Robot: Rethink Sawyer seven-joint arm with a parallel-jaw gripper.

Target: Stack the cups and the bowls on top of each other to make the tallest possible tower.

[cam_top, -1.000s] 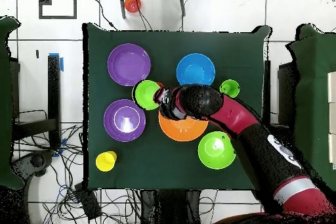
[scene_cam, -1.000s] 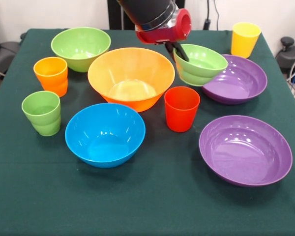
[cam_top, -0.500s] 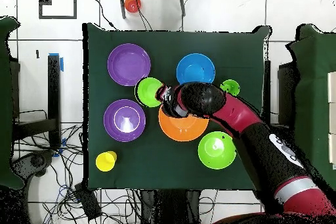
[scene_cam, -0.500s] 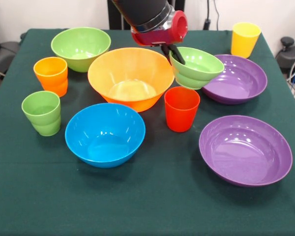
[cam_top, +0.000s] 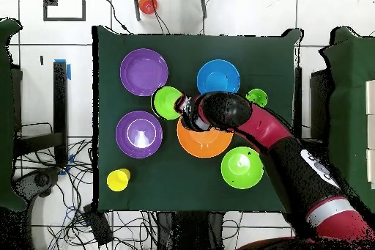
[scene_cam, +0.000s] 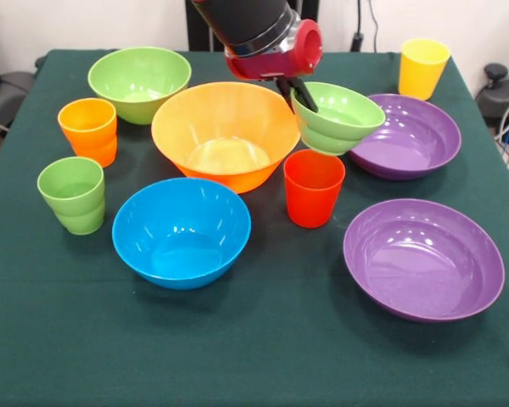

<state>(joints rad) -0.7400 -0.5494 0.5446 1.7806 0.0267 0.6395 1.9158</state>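
Observation:
My gripper (scene_cam: 298, 93) is shut on the near-left rim of the small light-green bowl (scene_cam: 339, 119), one finger inside and one outside. The bowl hangs tilted between the large orange bowl (scene_cam: 226, 134) and the far purple bowl (scene_cam: 414, 136), just behind the red cup (scene_cam: 314, 188). From overhead, the gripper (cam_top: 182, 107) meets this bowl (cam_top: 165, 103) beside the orange bowl (cam_top: 205, 143). The blue bowl (scene_cam: 181, 231), medium green bowl (scene_cam: 140, 80) and near purple bowl (scene_cam: 422, 259) stand apart on the cloth. The orange cup (scene_cam: 88, 130), green cup (scene_cam: 72, 194) and yellow cup (scene_cam: 423, 66) stand upright.
All pieces sit on a dark green tablecloth (scene_cam: 263, 348). The arm (cam_top: 278, 148) crosses above the orange bowl in the overhead view and hides the orange and red cups there. Cables and a small orange object (cam_top: 148, 4) lie on the floor around the table.
The gripper and the small light-green bowl have shifted slightly toward the orange bowl, away from the far purple bowl. Nothing else has moved.

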